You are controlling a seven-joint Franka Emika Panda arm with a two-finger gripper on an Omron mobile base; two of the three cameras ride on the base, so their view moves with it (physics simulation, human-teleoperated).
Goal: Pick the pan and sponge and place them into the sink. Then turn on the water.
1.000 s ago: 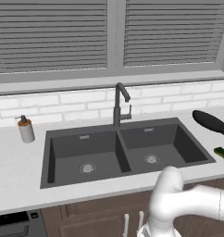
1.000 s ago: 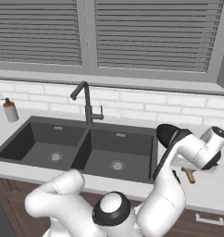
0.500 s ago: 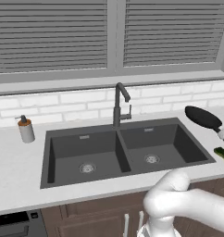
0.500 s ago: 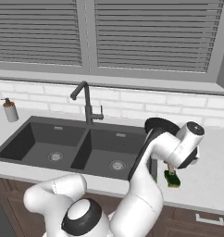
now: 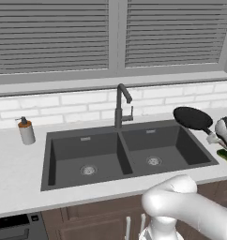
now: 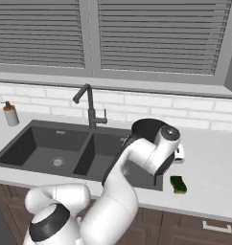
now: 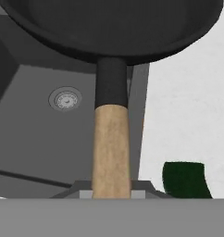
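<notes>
Pan [image 7: 109,23] was black; its handle [image 7: 111,148] ran from a black neck to pale tan wood. Sponge [image 6: 178,184] appeared dark green. Sink [image 5: 106,154] was dark grey, with round silvery metal drains [image 5: 88,170]; faucet [image 5: 121,105] matched it in dark grey. Counter [image 5: 17,168] was white, lightly speckled. Backsplash [image 6: 209,112] was white brick-pattern tile. Soap dispenser [image 5: 26,131] was pale grey with a brown pump top. Blinds [image 5: 49,40] were grey, horizontally slatted. Cabinet fronts [image 6: 194,225] were dark brown wood.
</notes>
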